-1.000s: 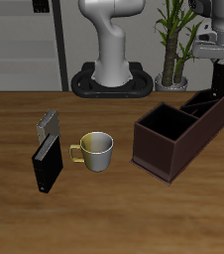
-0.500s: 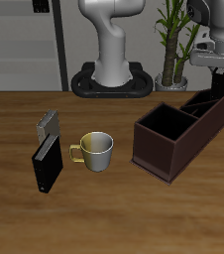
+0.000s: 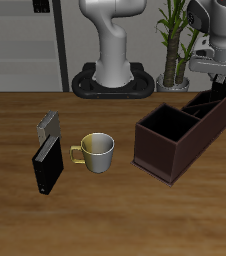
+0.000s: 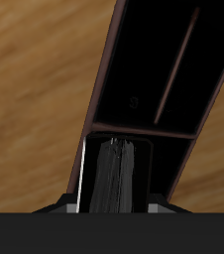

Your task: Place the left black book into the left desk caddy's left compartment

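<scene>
The left desk caddy (image 3: 175, 145) is a long maroon-brown open box with a black inside, lying at an angle on the table. My gripper (image 3: 221, 88) hangs over the caddy's far end, shut on the left black book (image 3: 207, 99). The book slants down into that end compartment. In the wrist view the black book (image 4: 114, 179), with its pale page edge, sits between my fingers inside the compartment, bounded by the caddy's wall (image 4: 102, 89) and a divider.
A white and yellow mug (image 3: 97, 150) stands mid-table. Beside it the other black book (image 3: 47, 166) stands upright with a grey object behind it (image 3: 49, 124). The robot's base (image 3: 113, 80) and a potted plant (image 3: 175, 45) are at the back.
The arm's wrist has shifted slightly over the caddy's far end. The book stays slanted in the same compartment. Nothing else has moved.
</scene>
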### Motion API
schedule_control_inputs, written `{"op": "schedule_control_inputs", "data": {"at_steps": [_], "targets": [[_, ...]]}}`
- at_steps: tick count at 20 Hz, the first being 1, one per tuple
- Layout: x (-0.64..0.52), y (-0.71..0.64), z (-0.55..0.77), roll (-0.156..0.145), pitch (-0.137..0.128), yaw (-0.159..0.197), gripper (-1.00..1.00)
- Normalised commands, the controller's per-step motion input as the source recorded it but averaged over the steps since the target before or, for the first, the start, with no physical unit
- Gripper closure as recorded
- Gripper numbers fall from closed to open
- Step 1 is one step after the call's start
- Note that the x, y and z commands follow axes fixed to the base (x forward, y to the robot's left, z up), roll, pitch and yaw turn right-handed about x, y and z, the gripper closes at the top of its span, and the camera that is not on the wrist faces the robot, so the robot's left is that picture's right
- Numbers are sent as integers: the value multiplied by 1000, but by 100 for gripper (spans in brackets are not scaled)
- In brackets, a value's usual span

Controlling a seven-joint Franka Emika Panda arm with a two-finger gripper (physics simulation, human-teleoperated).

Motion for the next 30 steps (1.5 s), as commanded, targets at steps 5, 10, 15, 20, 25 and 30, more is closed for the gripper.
{"op": "schedule_control_inputs", "data": {"at_steps": [5,10,15,20,25,30], "targets": [[149,-155,-123,-34,27,-17,100],[109,-143,-208,-32,36,-24,100],[-40,-28,23,7,-6,1,100],[34,-53,-31,-4,-11,-5,100],[78,-64,-119,27,89,-11,-100],[-41,-93,111,-34,-26,-8,-100]]}}
